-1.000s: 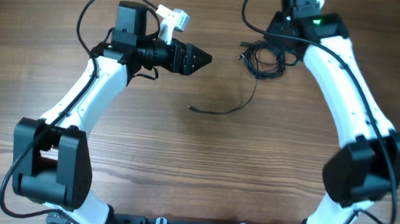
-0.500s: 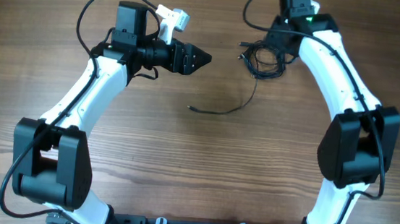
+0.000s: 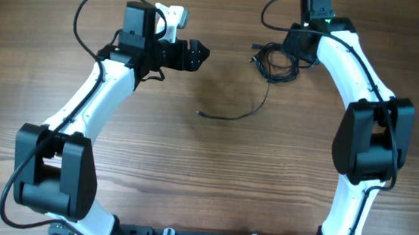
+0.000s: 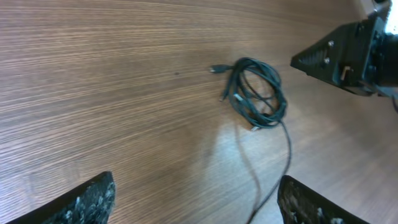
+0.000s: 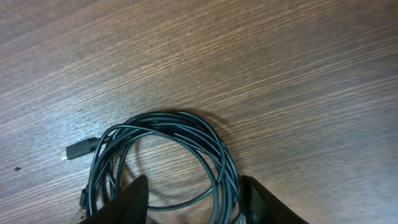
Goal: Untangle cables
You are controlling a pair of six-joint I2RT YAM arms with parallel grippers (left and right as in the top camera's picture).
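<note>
The cables (image 3: 275,62) lie as one thin black coil on the wooden table (image 3: 212,171) at the back right, and one loose tail runs down and left to a plug end (image 3: 201,113). My right gripper (image 3: 295,50) hangs right over the coil. In the right wrist view it (image 5: 194,180) is open, and its fingers straddle the coil's right strands (image 5: 225,163) without pinching them. My left gripper (image 3: 204,54) is open and empty, well to the left of the coil. The left wrist view shows the coil (image 4: 278,106) ahead of its spread fingers (image 4: 87,199).
Both white arms reach in from the near edge, the left arm (image 3: 89,107) along the left side and the right arm (image 3: 370,109) along the right. Thick black arm wires loop near each wrist. The right gripper's housing (image 4: 354,53) shows beside the coil.
My left gripper has drawn back a little to the left and turned. The right arm's elbow has swung inward while its gripper stays over the coil. The cables have not moved.
</note>
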